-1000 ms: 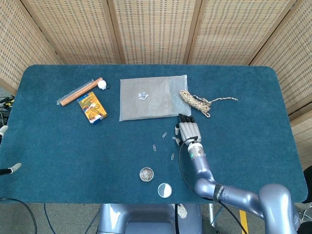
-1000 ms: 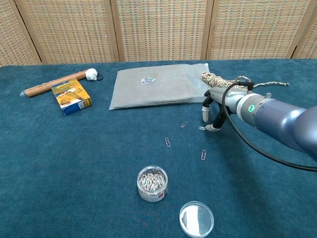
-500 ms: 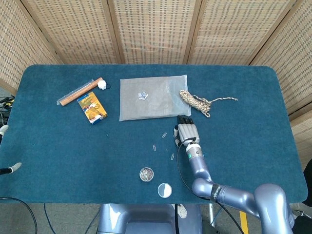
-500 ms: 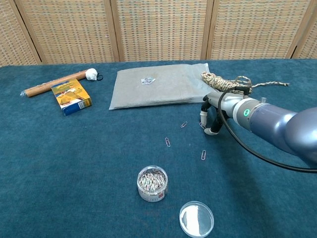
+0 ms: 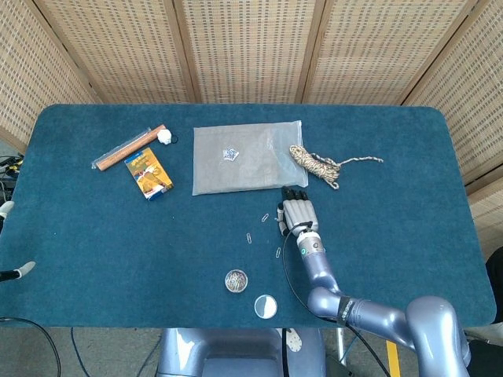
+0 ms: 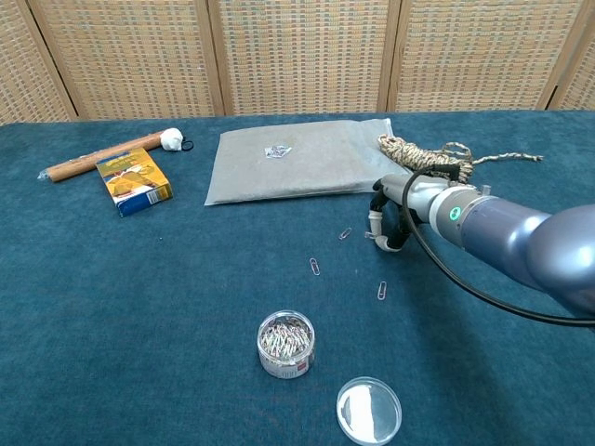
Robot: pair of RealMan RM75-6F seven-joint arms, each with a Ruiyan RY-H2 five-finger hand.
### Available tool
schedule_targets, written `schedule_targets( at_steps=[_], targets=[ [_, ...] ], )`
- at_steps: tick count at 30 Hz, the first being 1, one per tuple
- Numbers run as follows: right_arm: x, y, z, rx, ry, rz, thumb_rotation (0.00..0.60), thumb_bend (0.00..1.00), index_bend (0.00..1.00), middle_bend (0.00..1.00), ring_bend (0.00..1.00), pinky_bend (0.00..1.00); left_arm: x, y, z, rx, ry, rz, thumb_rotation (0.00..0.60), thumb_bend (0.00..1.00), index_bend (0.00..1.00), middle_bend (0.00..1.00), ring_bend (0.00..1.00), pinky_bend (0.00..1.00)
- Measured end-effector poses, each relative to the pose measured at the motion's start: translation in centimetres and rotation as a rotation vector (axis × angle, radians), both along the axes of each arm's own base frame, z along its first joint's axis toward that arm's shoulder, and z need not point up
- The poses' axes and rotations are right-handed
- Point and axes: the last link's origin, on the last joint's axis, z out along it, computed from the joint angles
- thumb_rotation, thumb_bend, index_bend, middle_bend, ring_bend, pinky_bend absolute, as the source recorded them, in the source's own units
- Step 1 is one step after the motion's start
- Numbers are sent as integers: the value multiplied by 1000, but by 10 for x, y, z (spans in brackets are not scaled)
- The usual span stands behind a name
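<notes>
The right hand [image 5: 295, 214] sits palm down on the table [image 5: 393, 236], at 5 o'clock from the bag [image 5: 240, 159]. The chest view shows its fingers [image 6: 376, 226] curled down by a paperclip [image 6: 345, 233]; whether it pinches one, I cannot tell.

There are three loose paper clips [image 6: 315, 267] on the worktop [image 5: 393, 236]. There is one small jar of clips [image 6: 286, 344] and one round lid [image 6: 369, 410]. There is one gray bag [image 6: 297, 165], one rope bundle [image 6: 423, 151], one orange box [image 6: 134, 180], one wooden stick [image 6: 93, 160] and one hand [image 6: 390, 216].
</notes>
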Motion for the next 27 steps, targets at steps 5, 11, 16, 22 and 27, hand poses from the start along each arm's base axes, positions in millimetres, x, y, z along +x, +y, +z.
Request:
schedule_targets(
  at_steps=[5, 11, 16, 22, 27],
  targets=[
    [6, 2, 1, -3, -42, 22, 600, 434, 689, 0, 0, 0, 0, 0, 0, 0, 0, -1, 600, 0, 0, 0, 0, 0],
    [14, 5, 9, -14, -71, 51, 600, 434, 694, 0, 0, 0, 1, -1, 0, 0, -3, -5, 600, 0, 0, 0, 0, 0],
    [23, 13, 21, -12, -100, 105, 600, 434, 695, 0, 0, 0, 2, -2, 1, 1, -8, -13, 600, 0, 0, 0, 0, 0],
    [35, 42, 42, 31, -114, 254, 600, 434, 696, 0, 0, 0, 3, -3, 2, -4, -13, -19, 600, 0, 0, 0, 0, 0],
    [42, 74, 53, 95, -102, 416, 600, 434, 696, 4, 0, 0, 4, -4, 1, -4, -13, -25, 600, 0, 0, 0, 0, 0]
  ],
)
